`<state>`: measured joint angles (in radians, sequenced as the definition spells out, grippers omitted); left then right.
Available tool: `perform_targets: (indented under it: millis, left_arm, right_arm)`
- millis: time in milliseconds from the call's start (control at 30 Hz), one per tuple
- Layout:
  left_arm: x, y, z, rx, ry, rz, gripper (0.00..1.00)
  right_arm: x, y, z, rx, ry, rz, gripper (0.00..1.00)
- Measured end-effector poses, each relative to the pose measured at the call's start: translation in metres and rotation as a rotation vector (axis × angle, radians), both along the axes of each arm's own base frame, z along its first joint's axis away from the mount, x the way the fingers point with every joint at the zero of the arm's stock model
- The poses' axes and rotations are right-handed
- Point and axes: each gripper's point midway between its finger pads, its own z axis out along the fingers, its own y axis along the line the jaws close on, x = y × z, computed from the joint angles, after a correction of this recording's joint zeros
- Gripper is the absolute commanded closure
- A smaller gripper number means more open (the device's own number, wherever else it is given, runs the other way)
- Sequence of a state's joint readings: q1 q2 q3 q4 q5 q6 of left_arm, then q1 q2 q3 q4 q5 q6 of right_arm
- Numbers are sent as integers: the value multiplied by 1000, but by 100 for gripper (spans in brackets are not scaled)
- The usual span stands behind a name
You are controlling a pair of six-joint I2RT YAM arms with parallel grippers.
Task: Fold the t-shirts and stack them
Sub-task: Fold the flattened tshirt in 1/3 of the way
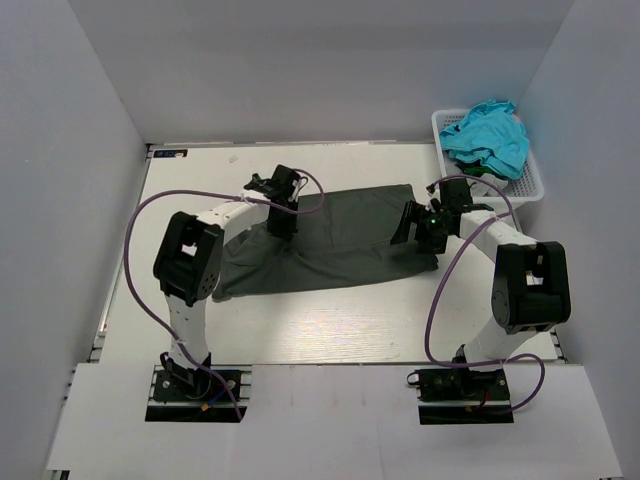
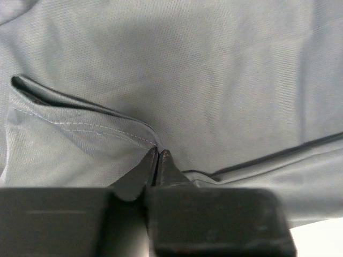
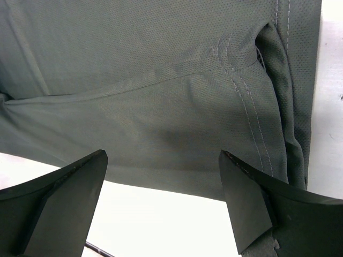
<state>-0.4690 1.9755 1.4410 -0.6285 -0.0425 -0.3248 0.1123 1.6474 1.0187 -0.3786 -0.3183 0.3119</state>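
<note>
1. Table (image 1: 300, 330): white top, walled in by pale panels. Both arm bases are bolted at its near edge.
2. Dark t-shirt (image 1: 340, 240): charcoal-grey with a green cast. It lies spread across the middle of the table and runs from the near left to the far right. It is mostly flat, with creases and a folded-over layer showing in both wrist views.
3. Left arm (image 1: 190, 260) and right arm (image 1: 525, 285): each reaches inward over the table, with its wrist above the dark t-shirt. The left is at the far-left part of the cloth and the right is at its right end.
4. Basket (image 1: 533, 180): white plastic lattice, at the far right corner of the table, close beside the dark t-shirt.
5. Turquoise t-shirt (image 1: 488, 135): crumpled in a heap inside the basket, rising above its rim.
6. Right gripper (image 3: 161, 176): jaws spread wide and holding nothing. The fingers (image 3: 69, 198) straddle the near edge of the dark t-shirt, with bare table between and below them. Whether they touch the cloth cannot be told.
7. Left gripper (image 2: 159, 155): jaws closed tip to tip on the dark t-shirt. A stitched hem and a fold run straight into the tips, and the cloth puckers there.
</note>
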Motion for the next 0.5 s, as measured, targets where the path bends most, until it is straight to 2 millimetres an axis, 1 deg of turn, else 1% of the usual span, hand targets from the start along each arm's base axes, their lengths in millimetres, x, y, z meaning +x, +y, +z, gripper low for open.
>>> perform_targets:
  millis: [33,67,100,133,167,233,267,300,333,433,500]
  left_arm:
    - [-1,1,-3,9,11,-6,63]
    - [-2,1,-6,19,18,-17,51]
    - [-4,1,-8,27,31,-21,42]
    - [-4,0,-9,32,36,-22,20]
    - [-4,1,-10,36,41,-20,9]
    - [-5,2,-9,45,42,-10,8]
    - [-4,3,-7,47,36,0,4]
    - [-3,4,-4,48,26,14,4]
    - [0,4,1,45,7,27,0]
    - [2,6,26,10,-69,65,0]
    - [0,7,54,-36,-145,91,0]
  right_arm:
    - [0,0,-1,0,2,0,10]
    - [0,0,-1,-1,4,1,10]
    - [0,0,-2,-1,6,1,10]
    - [-1,0,-3,-2,7,2,10]
    - [-1,0,-3,-2,8,2,10]
    - [-1,0,-3,-2,8,2,10]
    - [0,0,-3,-2,7,3,10]
    - [0,0,-3,-3,6,4,10]
    - [0,0,-2,-3,5,4,10]
    - [1,-1,3,-5,-11,4,10]
    - [1,-1,10,-4,-34,3,10]
